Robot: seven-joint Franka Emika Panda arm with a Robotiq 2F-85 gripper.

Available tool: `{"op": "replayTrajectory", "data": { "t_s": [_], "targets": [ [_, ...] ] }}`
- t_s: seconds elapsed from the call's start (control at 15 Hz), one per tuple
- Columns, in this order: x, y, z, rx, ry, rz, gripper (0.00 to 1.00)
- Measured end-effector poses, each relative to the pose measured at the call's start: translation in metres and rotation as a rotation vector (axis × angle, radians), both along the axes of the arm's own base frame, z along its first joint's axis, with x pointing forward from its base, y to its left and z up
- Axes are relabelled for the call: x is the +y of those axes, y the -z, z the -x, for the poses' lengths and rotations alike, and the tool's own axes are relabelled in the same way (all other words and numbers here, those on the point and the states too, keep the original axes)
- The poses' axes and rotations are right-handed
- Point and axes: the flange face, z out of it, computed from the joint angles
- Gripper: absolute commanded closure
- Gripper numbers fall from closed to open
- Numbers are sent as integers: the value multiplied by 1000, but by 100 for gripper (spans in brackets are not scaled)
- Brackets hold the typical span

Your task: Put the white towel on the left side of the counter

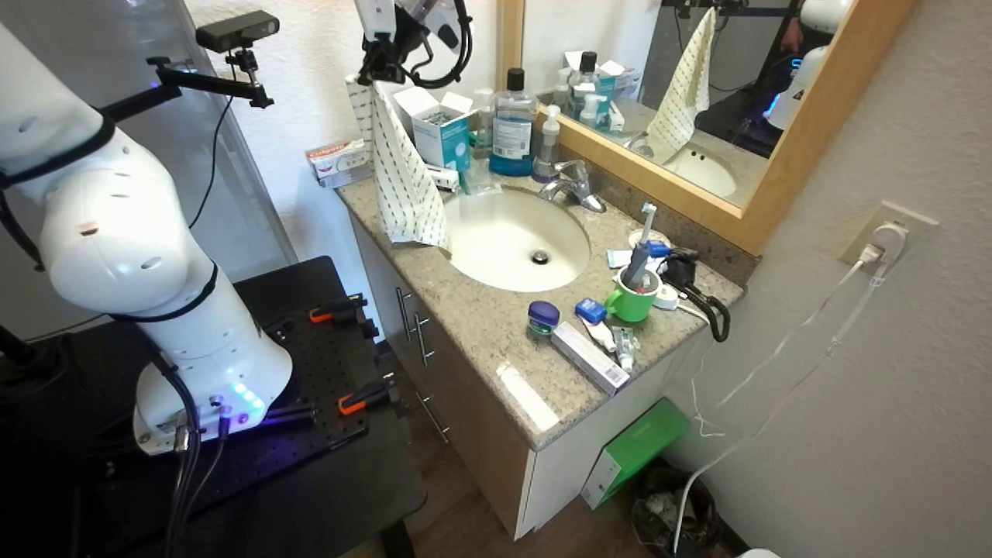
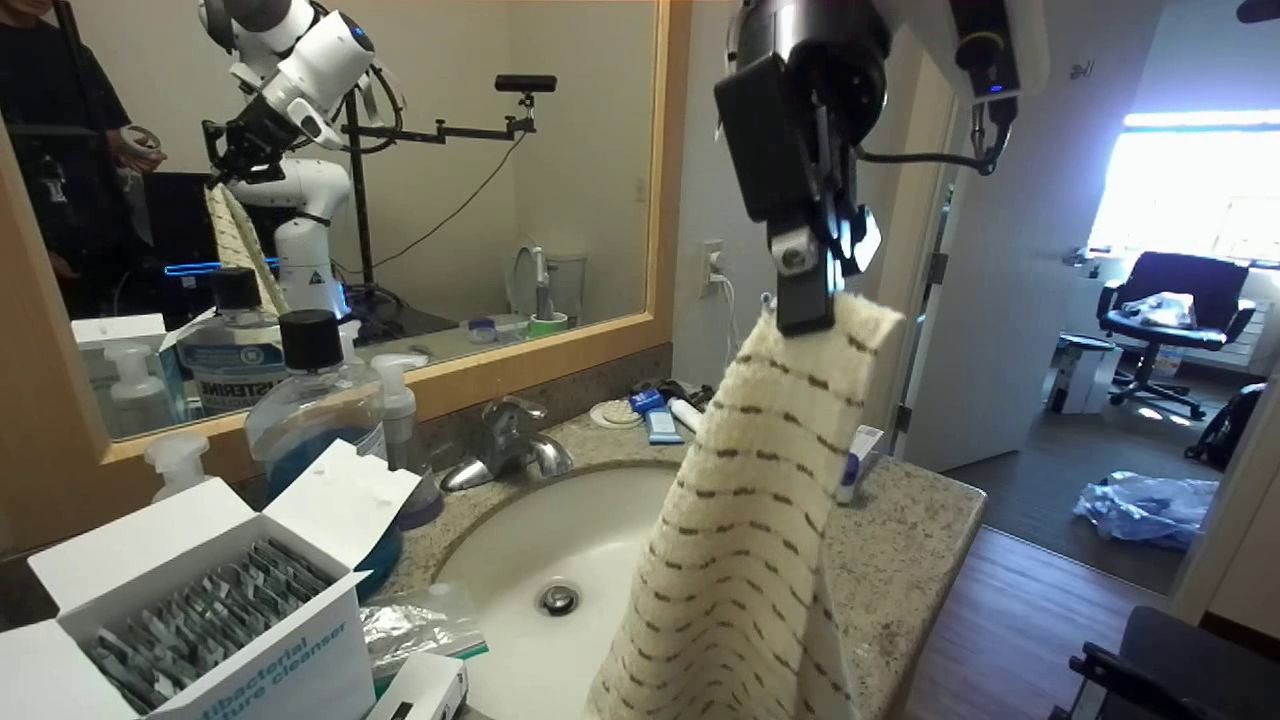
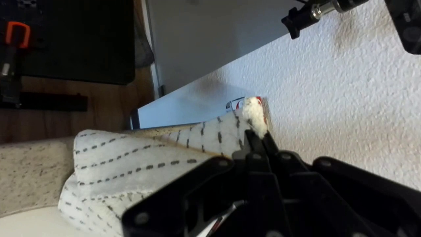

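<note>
The white towel [image 1: 407, 182], a limp cloth with rows of dark dashes, hangs from my gripper [image 1: 373, 79] at the far end of the counter [image 1: 480, 329]. Its lower end reaches the counter's front edge and the rim of the sink [image 1: 515, 240]. In an exterior view the gripper [image 2: 815, 315] is shut on the towel's top edge, and the towel [image 2: 740, 500] hangs in folds partly in front of the basin. In the wrist view the fingertips [image 3: 260, 135] pinch a corner of the towel [image 3: 131, 164], which spreads to the left over the counter edge [image 3: 33, 174].
A cleanser box [image 1: 443, 132], mouthwash bottle [image 1: 511, 128], soap pump [image 1: 547, 147] and toothpaste box [image 1: 339, 160] stand close to the towel. The faucet [image 1: 573, 186] is behind the sink. A green cup [image 1: 632, 302] and small toiletries are at the near end. A framed mirror [image 1: 659, 167] borders the back.
</note>
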Motion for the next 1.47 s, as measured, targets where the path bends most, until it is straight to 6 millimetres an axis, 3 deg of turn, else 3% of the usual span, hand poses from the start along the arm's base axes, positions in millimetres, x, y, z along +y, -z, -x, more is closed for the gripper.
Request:
{"op": "replayTrajectory", "data": {
  "t_s": [0.4,0.73,0.8,0.87,1.13,1.47],
  "targets": [
    [49,62,24,119,-111,37,99],
    [62,108,30,212,-139,59,99],
    [62,117,30,227,-139,64,74],
    [61,125,29,241,-139,69,71],
    [62,145,28,280,-149,83,42],
    [66,143,31,272,-167,91,5]
  ]
}}
